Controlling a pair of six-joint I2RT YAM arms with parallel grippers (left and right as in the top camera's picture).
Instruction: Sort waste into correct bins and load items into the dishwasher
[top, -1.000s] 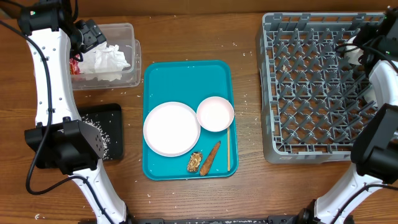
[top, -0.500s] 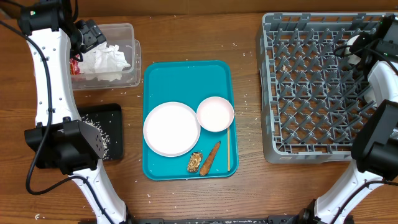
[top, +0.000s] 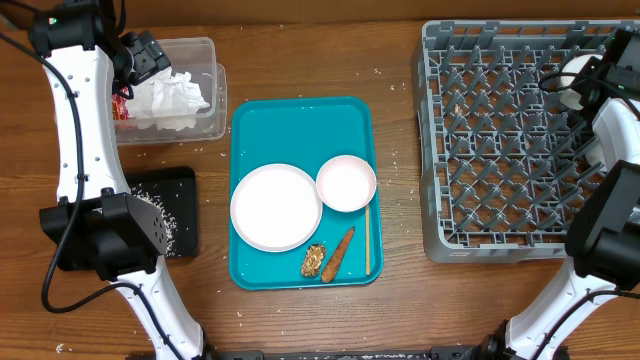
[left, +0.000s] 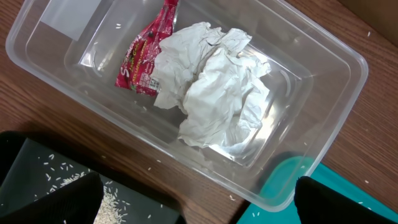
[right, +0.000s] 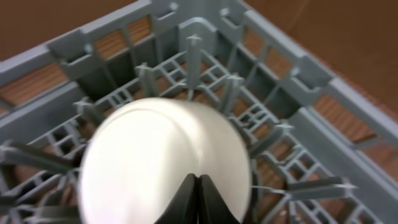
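**Cup nudged at the rack, left jaws wide**

The grey rack (top: 500, 150) fills 3 o'clock. At its 2 o'clock edge my right gripper (right: 198, 186) is shut and empty against the white cup (right: 161, 155), with pegs crowding round. The teal tray (top: 300, 130) at centre carries the plate (top: 275, 207) and bowl (top: 346, 183). At 10 o'clock my left gripper (left: 199, 205) gapes empty above the clear tub (left: 323, 56), which holds napkins (left: 217, 87) and a wrapper (left: 146, 56).

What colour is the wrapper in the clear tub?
Mostly red; the left wrist view shows the wrapper best.

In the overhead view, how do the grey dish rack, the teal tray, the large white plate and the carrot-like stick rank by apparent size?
Largest to smallest:
1. grey dish rack
2. teal tray
3. large white plate
4. carrot-like stick
The gaps are clear, so none is unsure.
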